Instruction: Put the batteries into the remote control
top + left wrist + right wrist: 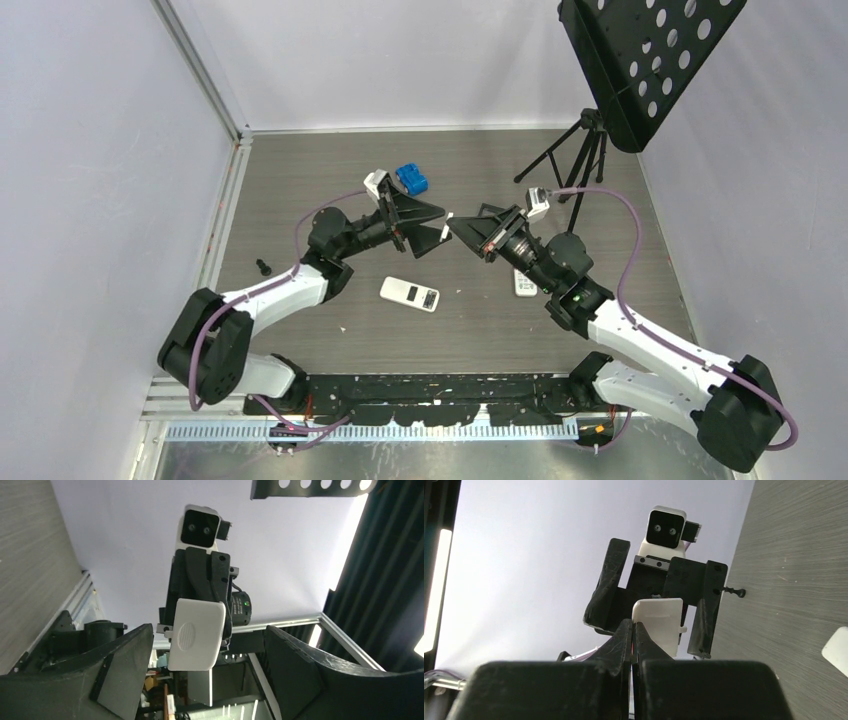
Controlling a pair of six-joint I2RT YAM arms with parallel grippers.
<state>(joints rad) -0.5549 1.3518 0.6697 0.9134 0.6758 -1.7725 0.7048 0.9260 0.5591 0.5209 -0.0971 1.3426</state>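
Wood-grain table (330, 160) carried remote control (409, 293), flat, near centre, apart from both hands. My left gripper (441, 231) gaped wide, empty, fingers either side of white cover (196, 635). My right gripper (632, 629) was pinched closed on cover's edge, thin hold. Risk, as I judged: right letting go before left closed, cover dropping; skewed squeeze could twist it out. Small dark cylinder (263, 266) lay far left, well apart from remote; one of batteries or not, could not tell
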